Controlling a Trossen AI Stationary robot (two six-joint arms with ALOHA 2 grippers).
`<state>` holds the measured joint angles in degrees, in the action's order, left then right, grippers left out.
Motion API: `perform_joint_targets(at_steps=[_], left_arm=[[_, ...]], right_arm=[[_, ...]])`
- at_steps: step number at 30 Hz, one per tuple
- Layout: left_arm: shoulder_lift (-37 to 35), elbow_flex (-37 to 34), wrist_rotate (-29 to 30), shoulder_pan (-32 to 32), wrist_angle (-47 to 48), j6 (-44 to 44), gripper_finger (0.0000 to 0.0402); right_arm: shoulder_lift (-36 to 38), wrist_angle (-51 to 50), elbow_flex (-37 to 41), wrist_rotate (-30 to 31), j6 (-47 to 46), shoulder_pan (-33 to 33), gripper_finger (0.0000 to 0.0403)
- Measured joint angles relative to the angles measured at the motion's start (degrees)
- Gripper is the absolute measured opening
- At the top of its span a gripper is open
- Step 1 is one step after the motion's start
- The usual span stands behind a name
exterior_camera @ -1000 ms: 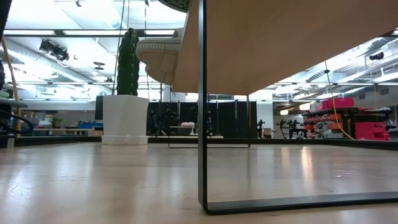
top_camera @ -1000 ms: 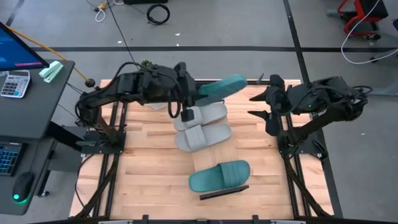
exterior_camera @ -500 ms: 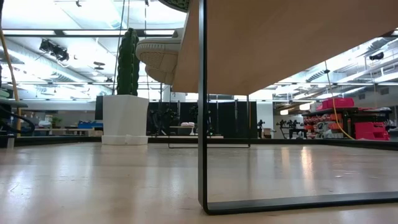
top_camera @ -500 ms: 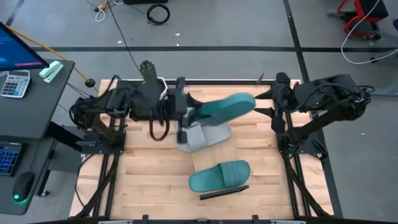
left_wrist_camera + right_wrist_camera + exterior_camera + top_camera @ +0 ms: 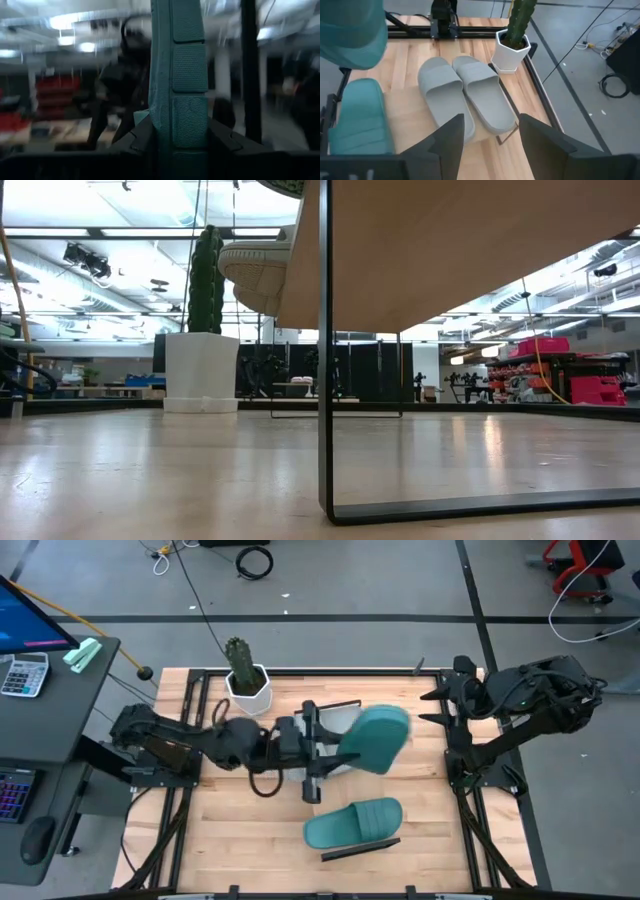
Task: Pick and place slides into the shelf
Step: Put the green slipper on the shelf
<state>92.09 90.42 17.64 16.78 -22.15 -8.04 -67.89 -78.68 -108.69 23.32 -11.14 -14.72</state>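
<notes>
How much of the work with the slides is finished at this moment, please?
Three of four look placed: two grey slides and one teal slide lie on the shelf. In hand: the left gripper holds the last teal slide above the shelf. Left: setting it down. The right gripper waits, open, at the table's right edge.

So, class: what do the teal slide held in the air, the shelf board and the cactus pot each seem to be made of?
Teal slide: probably matte rubber or foam, with a textured moulded sole in the left wrist view. Shelf board: light wood, plain and smooth. Cactus pot: smooth white, ceramic or plastic; cannot tell which.
</notes>
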Motion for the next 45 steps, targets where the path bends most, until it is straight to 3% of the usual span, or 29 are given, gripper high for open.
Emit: perform_joint_targets(at_steps=[9, 14, 21, 29, 35, 38, 45], left_arm=[[-4.63, -26.51, -9.88, -2.40, -43.28, 0.12, 0.0116], [-4.45, -34.62, -17.28, -6.04, -55.80, 3.97, 0.0116], [-4.50, -37.96, -28.53, -12.12, -64.27, 10.52, 0.0115], [-4.30, -38.02, -39.70, -20.06, -67.38, 19.64, 0.0114], [-4.54, -37.97, -42.88, -23.17, -67.98, 23.32, 0.0114], [-4.54, -37.97, -42.94, -23.69, -67.96, 24.88, 0.0114], [-5.13, -37.96, -43.11, -23.74, -67.95, 27.66, 0.0117]], right_arm=[[0.63, 2.36, 0.00, -3.22, -8.86, -3.41, 0.0193], [-1.36, 9.49, 0.27, -3.55, -13.26, -6.75, 0.0193], [-5.81, 15.43, 2.49, -0.83, -17.90, -9.22, 0.0193], [-7.52, 31.39, 11.94, 9.87, -19.47, -12.15, 0.0193], [-7.36, 42.01, 17.52, 18.34, -18.03, -11.99, 0.0193], [-7.33, 46.87, 19.02, 18.91, -16.74, -11.60, 0.0193], [-7.46, 47.10, 19.17, 19.88, -16.76, -11.60, 0.0193]])
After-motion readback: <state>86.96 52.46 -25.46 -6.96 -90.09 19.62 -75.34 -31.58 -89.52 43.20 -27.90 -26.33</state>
